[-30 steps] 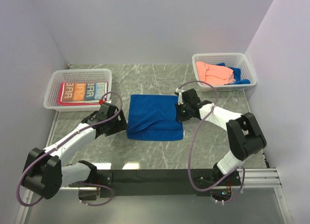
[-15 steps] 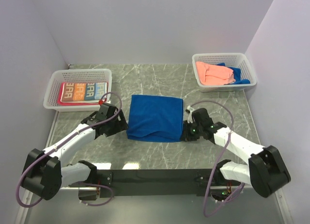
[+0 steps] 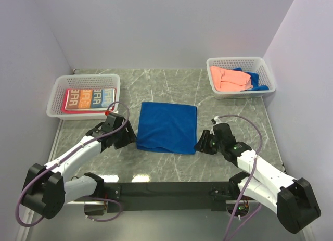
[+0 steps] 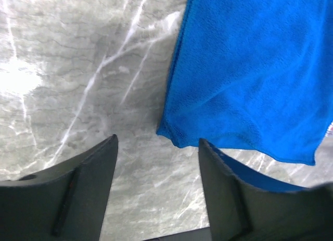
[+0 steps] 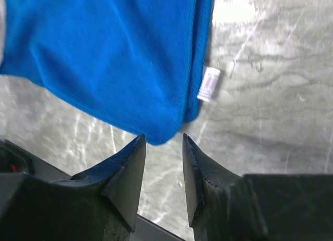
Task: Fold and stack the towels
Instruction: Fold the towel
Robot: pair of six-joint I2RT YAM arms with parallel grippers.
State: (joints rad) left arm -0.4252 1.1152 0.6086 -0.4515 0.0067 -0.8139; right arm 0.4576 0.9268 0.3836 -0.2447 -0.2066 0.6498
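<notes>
Grey marbled worktop [image 3: 171, 87] fills the space between plain pale walls [image 3: 156, 27].

A blue towel [image 3: 167, 127] lies folded flat at the middle of the worktop, roughly square, nearer the front edge than the back.

The left gripper [image 3: 126, 137] sits low at the towel's near-left corner. Its fingers [image 4: 88, 168] are spread wide in the left wrist view. The towel corner lies on the stone between them and is not pinched, so the gripper holds nothing.

The right gripper [image 3: 202, 144] is at the towel's near-right corner. Its fingers [image 5: 127, 168] stand a narrow gap apart, and the rounded corner reaches just to the gap between the tips. They do not clamp the cloth.

A small white label [image 5: 209, 84] sticks out from the towel's edge close to that corner. Its print is too small to read.

A white mesh basket [image 3: 86, 77] stands at the far-left corner of the worktop. In it lies a printed towel [image 3: 89, 99] with orange and blue panels carrying big block letters. From this angle the letters cannot be read with certainty.

A second basket [image 3: 237, 59] stands at the far-right corner. It holds a salmon towel [image 3: 229, 78], loosely bunched, with a second blue towel [image 3: 257, 80] beside it.
</notes>
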